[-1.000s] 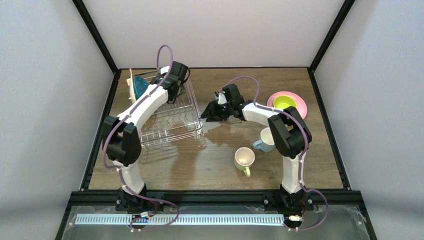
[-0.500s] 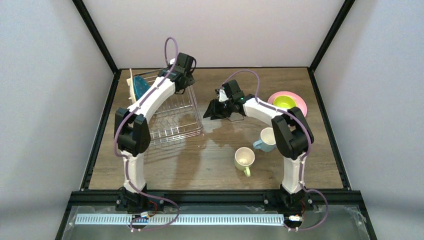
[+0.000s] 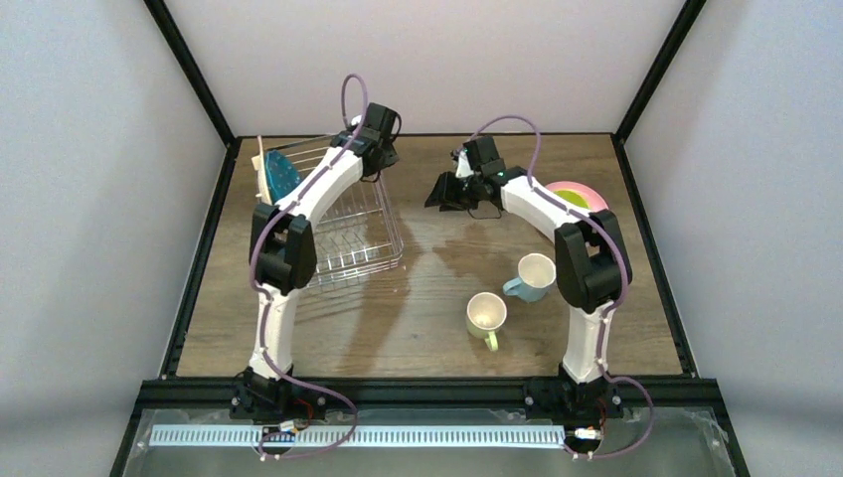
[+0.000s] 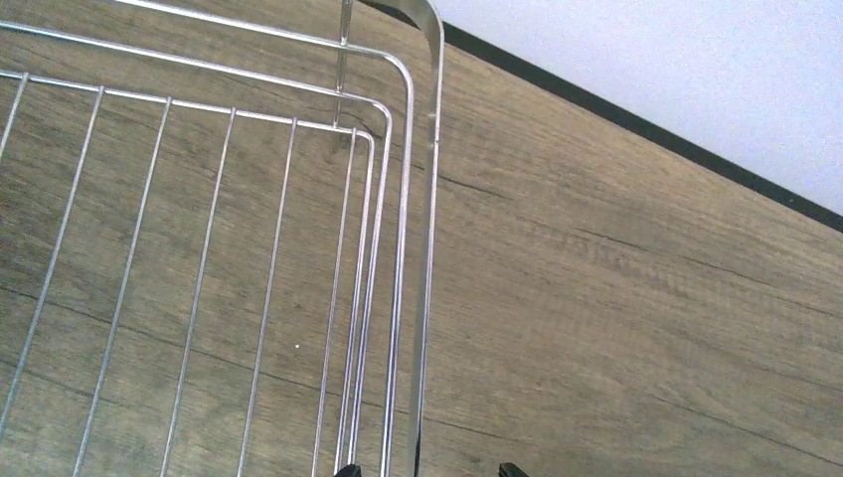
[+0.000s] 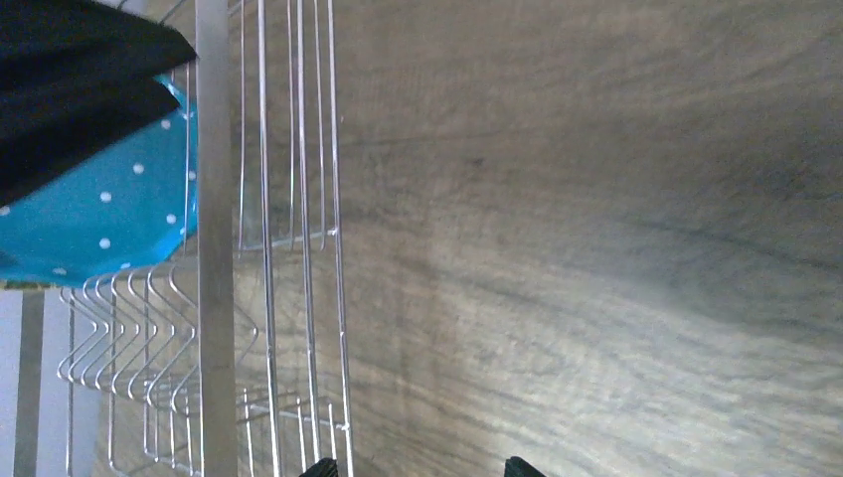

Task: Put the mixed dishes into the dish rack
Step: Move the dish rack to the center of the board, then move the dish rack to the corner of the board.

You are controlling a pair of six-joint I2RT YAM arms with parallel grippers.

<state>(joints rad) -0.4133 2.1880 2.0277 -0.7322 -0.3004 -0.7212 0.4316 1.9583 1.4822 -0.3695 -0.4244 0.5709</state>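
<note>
The dish rack (image 3: 343, 224) stands at the back left, also seen from the left wrist (image 4: 390, 199) and the right wrist (image 5: 298, 248). A teal dotted plate (image 3: 279, 172) (image 5: 99, 219) and a tan plate (image 3: 260, 159) stand on edge at its far left end. My left gripper (image 3: 383, 159) (image 4: 427, 469) hangs open and holds nothing over the rack's far right corner. My right gripper (image 3: 442, 194) (image 5: 420, 465) is open and holds nothing right of the rack. The pink plate (image 3: 572, 187) holds the lime-inside bowl (image 3: 579, 198), mostly hidden behind my right forearm. A light-blue mug (image 3: 534, 275) and a yellow-green mug (image 3: 486, 316) stand upright near the front.
The black frame rail (image 3: 427, 134) and white wall close the back of the wooden table (image 3: 427, 338). My left arm's dark wrist (image 5: 80, 79) shows at the top left of the right wrist view, above the teal plate.
My left gripper rose out of the rack and moved right and toward the back, its jaws opening slightly. My right gripper swung away from the rack's near corner, farther back and right.
</note>
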